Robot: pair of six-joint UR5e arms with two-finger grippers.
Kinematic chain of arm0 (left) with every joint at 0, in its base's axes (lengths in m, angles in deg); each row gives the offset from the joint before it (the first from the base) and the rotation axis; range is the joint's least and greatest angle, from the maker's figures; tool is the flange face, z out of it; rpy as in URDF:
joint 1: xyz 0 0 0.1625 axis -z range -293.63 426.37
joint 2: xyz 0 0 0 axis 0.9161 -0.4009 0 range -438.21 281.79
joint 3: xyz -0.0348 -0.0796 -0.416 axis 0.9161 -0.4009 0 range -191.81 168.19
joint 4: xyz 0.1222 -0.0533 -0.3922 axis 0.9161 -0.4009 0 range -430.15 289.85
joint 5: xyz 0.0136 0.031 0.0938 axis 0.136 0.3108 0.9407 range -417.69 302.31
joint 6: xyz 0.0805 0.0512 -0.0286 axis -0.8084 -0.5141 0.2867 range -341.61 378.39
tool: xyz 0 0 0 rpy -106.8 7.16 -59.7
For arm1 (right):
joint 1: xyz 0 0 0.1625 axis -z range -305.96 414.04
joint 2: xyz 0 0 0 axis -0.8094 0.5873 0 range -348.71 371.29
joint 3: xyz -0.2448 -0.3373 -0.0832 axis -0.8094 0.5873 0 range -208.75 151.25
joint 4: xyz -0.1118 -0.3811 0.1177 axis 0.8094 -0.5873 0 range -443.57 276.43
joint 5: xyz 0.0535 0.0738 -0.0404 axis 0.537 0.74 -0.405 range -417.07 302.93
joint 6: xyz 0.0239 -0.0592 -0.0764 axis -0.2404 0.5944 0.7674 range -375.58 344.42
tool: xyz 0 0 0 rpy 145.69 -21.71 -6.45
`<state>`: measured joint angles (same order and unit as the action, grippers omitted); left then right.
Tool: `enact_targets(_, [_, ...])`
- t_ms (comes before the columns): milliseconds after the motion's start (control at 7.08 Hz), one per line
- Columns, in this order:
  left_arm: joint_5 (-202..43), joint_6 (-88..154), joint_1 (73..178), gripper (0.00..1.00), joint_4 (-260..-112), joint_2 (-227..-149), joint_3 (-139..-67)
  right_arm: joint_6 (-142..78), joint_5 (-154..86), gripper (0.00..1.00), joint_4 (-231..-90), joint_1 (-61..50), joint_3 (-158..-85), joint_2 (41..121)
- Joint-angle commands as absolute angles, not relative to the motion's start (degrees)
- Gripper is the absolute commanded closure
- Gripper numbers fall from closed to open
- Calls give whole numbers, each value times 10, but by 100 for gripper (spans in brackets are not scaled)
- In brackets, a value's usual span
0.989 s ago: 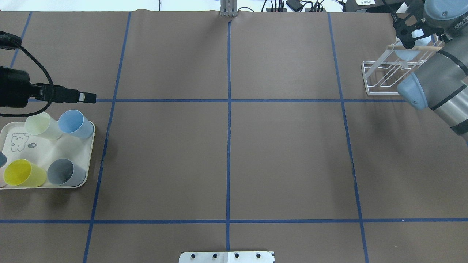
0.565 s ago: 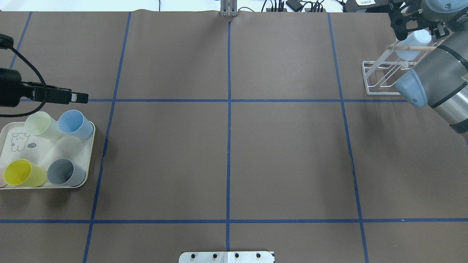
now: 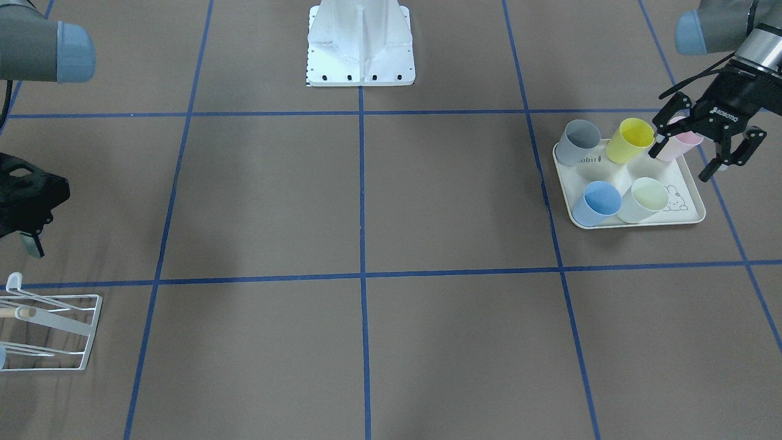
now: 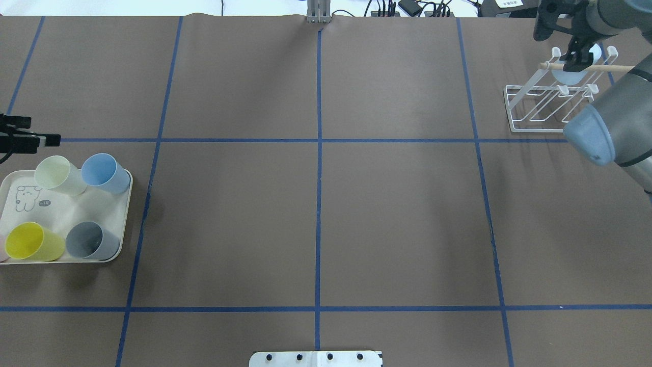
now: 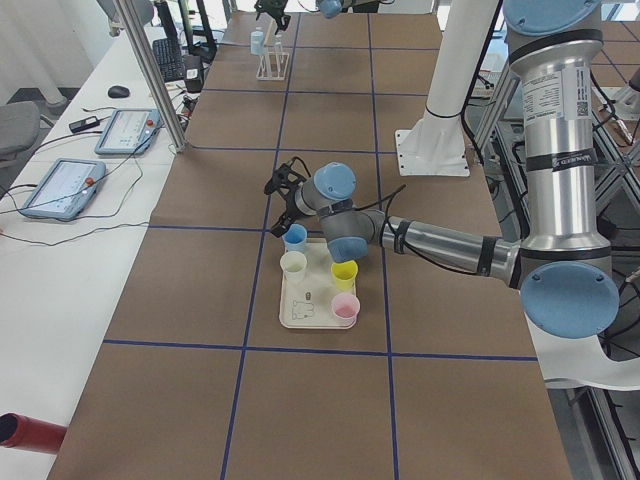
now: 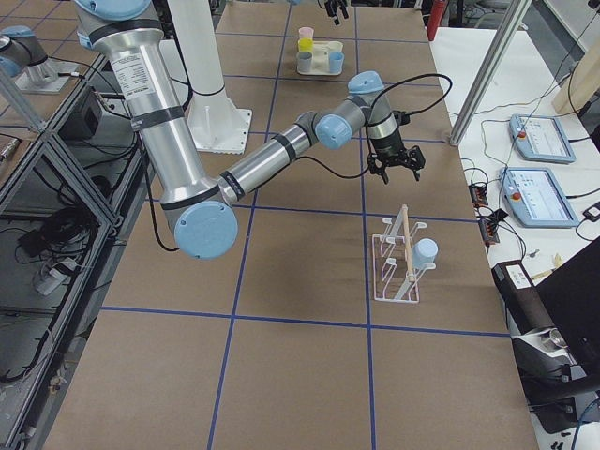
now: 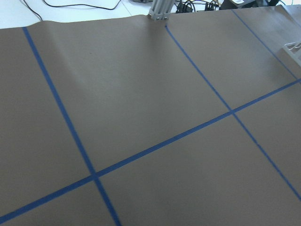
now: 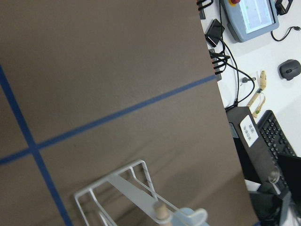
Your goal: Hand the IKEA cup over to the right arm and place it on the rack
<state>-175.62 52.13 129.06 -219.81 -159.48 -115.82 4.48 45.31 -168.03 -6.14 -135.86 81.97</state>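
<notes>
So, status:
- The light-blue cup (image 4: 566, 76) is on the rack (image 4: 524, 114), hung over a prong on the rack's far side, just behind the wooden dowel (image 4: 611, 67).
- The rack stands at the right far corner of the table (image 4: 397, 219).
- Fingers of the right gripper (image 6: 396, 171) are spread with nothing between them. It hangs in the air near the rack, clear of both rack and cup.
- Fingers of the left gripper (image 3: 681, 165) are also wide apart and empty. It hovers over the tray (image 3: 638, 221) at the table's opposite end and touches no cup.
- The tray holds five cups, mouths up. The grey cup (image 3: 580, 142), yellow cup (image 3: 634, 139) and pink cup (image 3: 693, 140) are in the row nearer the robot; the blue cup (image 3: 599, 201) and pale cup (image 3: 644, 198) are in the other.
- The right wrist view catches a rack corner and the dowel end at its bottom edge.
</notes>
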Motion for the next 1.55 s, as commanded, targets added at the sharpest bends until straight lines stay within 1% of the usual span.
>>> enact_targets(0, [-1713, 511, 1289, 0, -2202, -1597, -1112, -142, 492, 1, -1679, -1, -1404, 823])
enact_targets(283, [-1698, 519, 1261, 0, -2228, -1600, -1068, -193, 493, 1, -1678, 22, -1429, 823])
enact_targets(565, [-1654, 554, 1212, 0, -2274, -1606, -1028, -192, 493, 1, -1678, 28, -1429, 825])
enact_targets(706, [-1654, 557, 1208, 0, -2288, -1606, -1016, -192, 493, 1, -1678, 28, -1429, 825])
enact_targets(848, [-1654, 557, 1208, 12, -2297, -1606, -1009, -192, 493, 1, -1678, 28, -1429, 825])
enact_targets(989, [-1654, 557, 1208, 57, -2305, -1606, -1003, -192, 493, 1, -1678, 28, -1429, 825])
enact_targets(1130, [-1654, 557, 1208, 80, -2305, -1606, -1003, -192, 493, 1, -1678, 28, -1429, 825])
enact_targets(1272, [-1655, 555, 1208, 81, -2305, -1606, -1004, -192, 493, 1, -1678, 28, -1429, 825])
enact_targets(1413, [-1657, 554, 1208, 85, -2306, -1606, -1005, -192, 492, 1, -1678, 28, -1429, 825])
